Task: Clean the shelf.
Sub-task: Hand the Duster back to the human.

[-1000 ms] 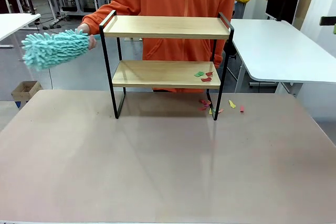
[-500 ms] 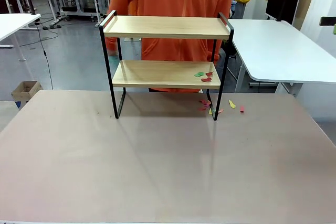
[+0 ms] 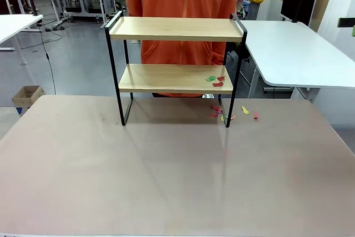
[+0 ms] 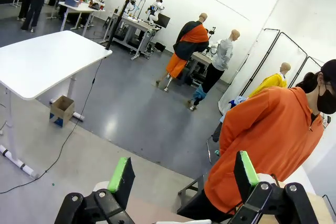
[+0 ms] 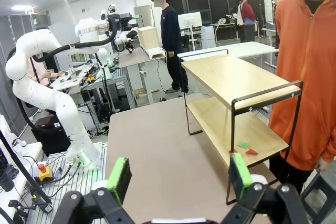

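Bright, even overhead light; the shelf point(image 3: 175, 54) casts a soft shadow on the table point(image 3: 166, 181), which shows faint glare. Wrist views bend at edges.

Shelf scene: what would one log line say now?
shelf: top bare | scraps: lower board, right end | left claw: open | right claw: open

We note a person in an orange hoodie point(image 3: 183, 9) behind the far table edge, a white side table point(image 3: 294, 48) to the right, a black monitor point(image 3: 298, 1), a cardboard box point(image 3: 28, 96) on the grey floor, left.
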### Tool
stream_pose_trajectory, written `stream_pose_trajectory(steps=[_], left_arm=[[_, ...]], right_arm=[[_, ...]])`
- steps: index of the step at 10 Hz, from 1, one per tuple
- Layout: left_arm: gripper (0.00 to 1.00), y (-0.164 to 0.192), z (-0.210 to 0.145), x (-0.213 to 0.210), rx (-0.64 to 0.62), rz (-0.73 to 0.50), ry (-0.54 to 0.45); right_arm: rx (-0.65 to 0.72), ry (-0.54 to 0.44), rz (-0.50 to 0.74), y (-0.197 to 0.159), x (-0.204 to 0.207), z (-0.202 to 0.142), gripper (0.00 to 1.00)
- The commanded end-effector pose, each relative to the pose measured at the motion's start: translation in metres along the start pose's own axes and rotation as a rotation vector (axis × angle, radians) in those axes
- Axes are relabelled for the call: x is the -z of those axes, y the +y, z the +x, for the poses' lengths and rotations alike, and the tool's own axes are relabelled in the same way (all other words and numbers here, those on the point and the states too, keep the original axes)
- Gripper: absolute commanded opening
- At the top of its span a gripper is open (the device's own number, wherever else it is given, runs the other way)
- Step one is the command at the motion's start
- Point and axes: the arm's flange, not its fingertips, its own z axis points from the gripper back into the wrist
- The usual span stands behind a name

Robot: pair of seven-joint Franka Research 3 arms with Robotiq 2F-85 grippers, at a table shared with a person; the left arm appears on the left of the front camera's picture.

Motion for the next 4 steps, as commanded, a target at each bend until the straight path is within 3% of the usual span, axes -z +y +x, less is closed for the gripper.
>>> stream_pose_trajectory(steps=[1,4], left_arm=[[1.0,0.0022,0.0,-0.0021,0.015,0.0,-0.003],[1.0,0.0022,0.0,-0.0021,0.015,0.0,-0.003]], right_arm=[[-0.015,-0.01,0.001,0.002,0.0004,0.0016,1.0],[-0.015,-0.01,0.001,0.002,0.0004,0.0016,1.0]])
